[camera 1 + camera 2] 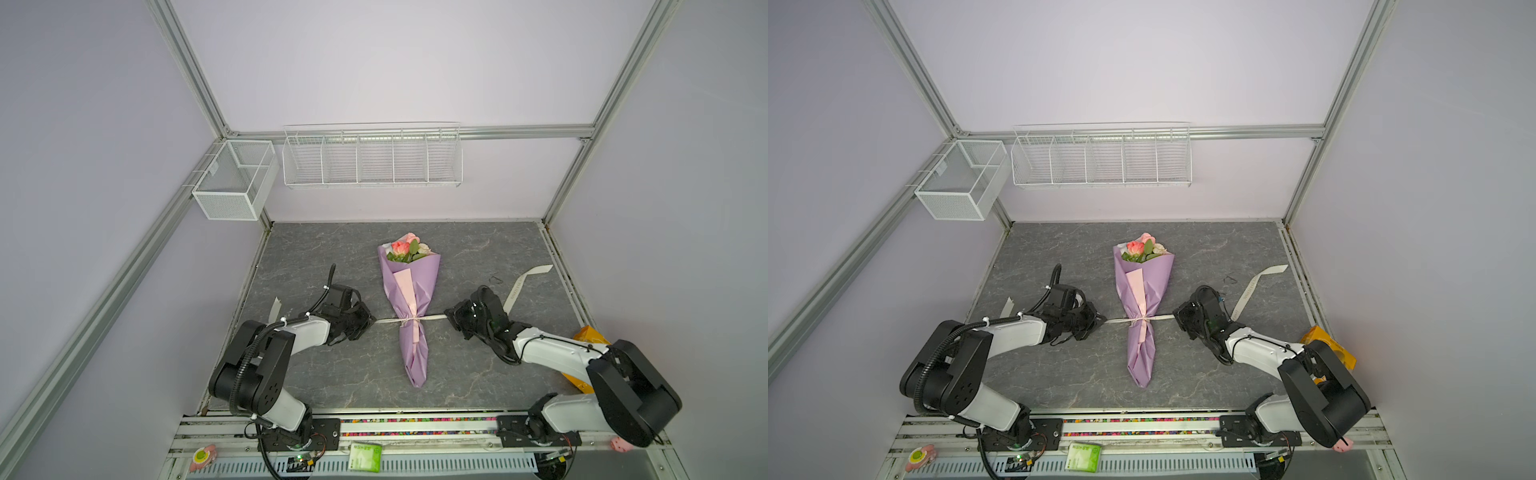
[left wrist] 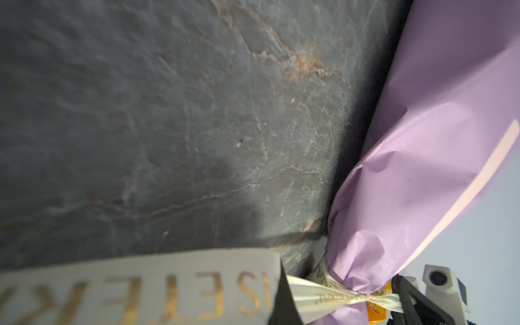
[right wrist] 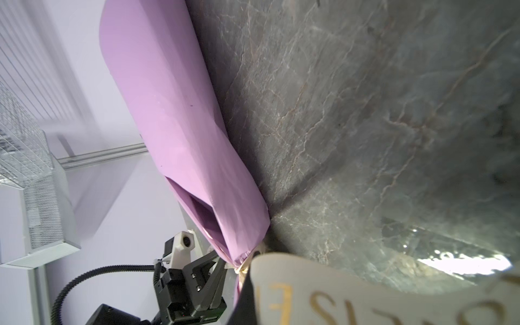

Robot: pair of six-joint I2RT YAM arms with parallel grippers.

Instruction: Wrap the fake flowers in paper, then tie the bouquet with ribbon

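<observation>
The bouquet of fake flowers [image 1: 405, 248] [image 1: 1142, 249] lies along the middle of the grey table, rolled in lilac paper [image 2: 422, 168] [image 3: 180, 112], with its roses at the far end. A cream ribbon [image 1: 390, 321] [image 1: 1121, 320] with gold letters is knotted round the wrap's narrow waist and stretches taut to both sides. My left gripper [image 1: 372, 321] [image 1: 1102, 320] is shut on the ribbon's left stretch [image 2: 168, 284]. My right gripper [image 1: 448, 316] [image 1: 1177, 316] is shut on the right stretch [image 3: 337, 292]. Both grippers sit low over the table, level with the knot.
The ribbon's loose right tail [image 1: 525, 280] trails toward the far right, a short tail [image 1: 274, 307] lies behind the left arm. A small black loop [image 1: 495, 279] lies nearby. A yellow packet [image 1: 586, 336] sits at the right edge. Wire baskets [image 1: 372, 158] and a mesh box [image 1: 232, 178] hang on the walls.
</observation>
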